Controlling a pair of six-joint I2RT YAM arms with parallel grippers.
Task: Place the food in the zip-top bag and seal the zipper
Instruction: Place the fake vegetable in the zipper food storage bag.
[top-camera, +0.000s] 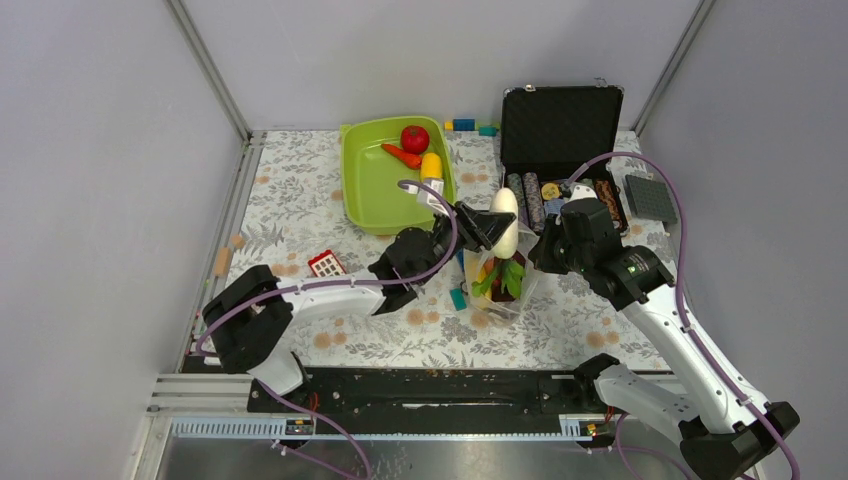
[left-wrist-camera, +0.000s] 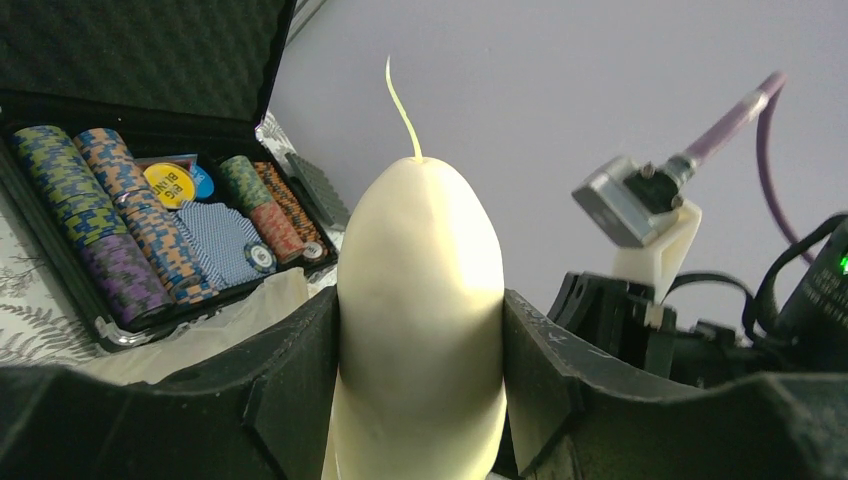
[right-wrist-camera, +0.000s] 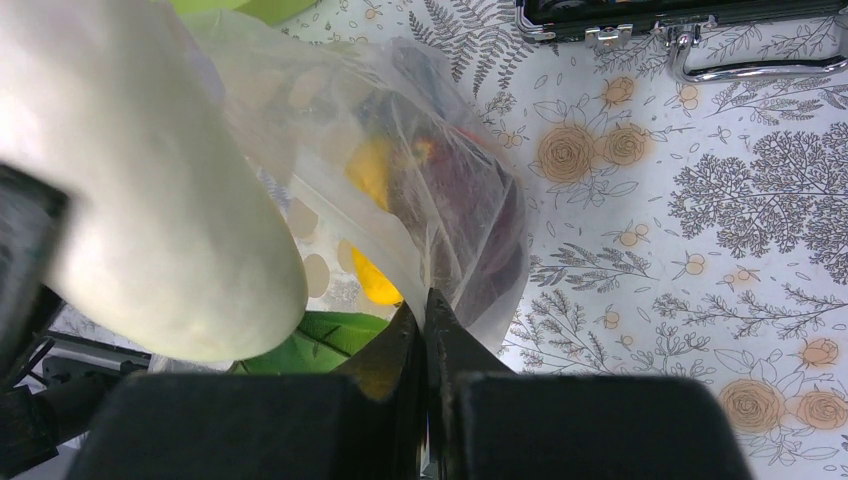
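My left gripper (top-camera: 497, 228) is shut on a long white toy vegetable (top-camera: 505, 222), which fills the left wrist view (left-wrist-camera: 420, 310), and holds it over the mouth of the clear zip-top bag (top-camera: 497, 285). My right gripper (right-wrist-camera: 425, 310) is shut on the bag's edge (right-wrist-camera: 440, 270) and holds the bag up. Yellow (right-wrist-camera: 372, 172), dark maroon (right-wrist-camera: 470, 200) and green leafy (right-wrist-camera: 310, 340) pieces show inside the bag. A red tomato (top-camera: 415, 138), an orange-red carrot (top-camera: 402, 155) and a yellow piece (top-camera: 431, 166) lie in the lime-green tray (top-camera: 372, 190). I cannot make out the zipper strip.
An open black case (top-camera: 560, 120) with striped poker chips (top-camera: 530, 195) stands at the back right. Small building blocks (top-camera: 465, 125) lie to the right of the tray's back corner. A red and white block (top-camera: 324, 264) and a teal block (top-camera: 457, 298) lie near the left arm.
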